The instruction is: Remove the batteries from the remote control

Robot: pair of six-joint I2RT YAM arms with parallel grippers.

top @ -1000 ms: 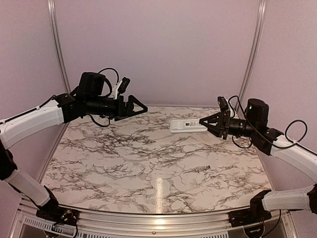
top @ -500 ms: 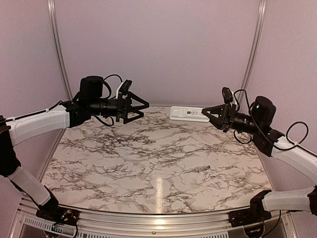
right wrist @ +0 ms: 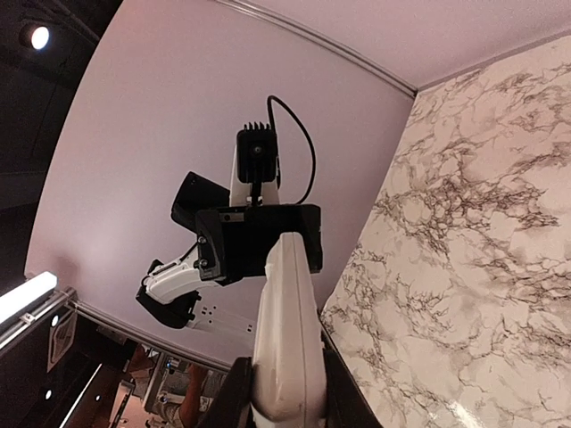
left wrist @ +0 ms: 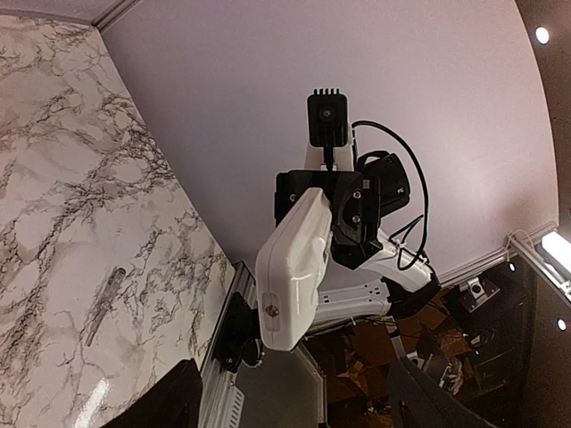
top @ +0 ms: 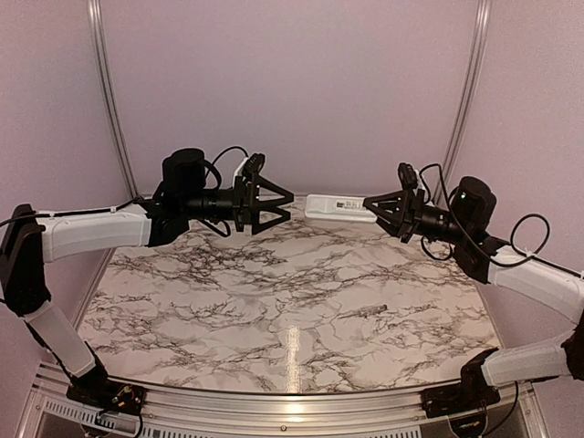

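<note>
Remote control [top: 338,208] pinched by right claw [top: 372,210]; left claw [top: 285,208] spread opposite; grey stick [top: 372,311] on table [top: 228,292].

The remote control [right wrist: 284,339] — its near end cut off below.

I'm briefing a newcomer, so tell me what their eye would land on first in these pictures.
First, the white remote control, held in mid-air above the far side of the marble table and clamped at one end by the right gripper. Next, the left gripper, open and facing the remote's free end. A thin grey stick lies on the table, right of centre.
</note>
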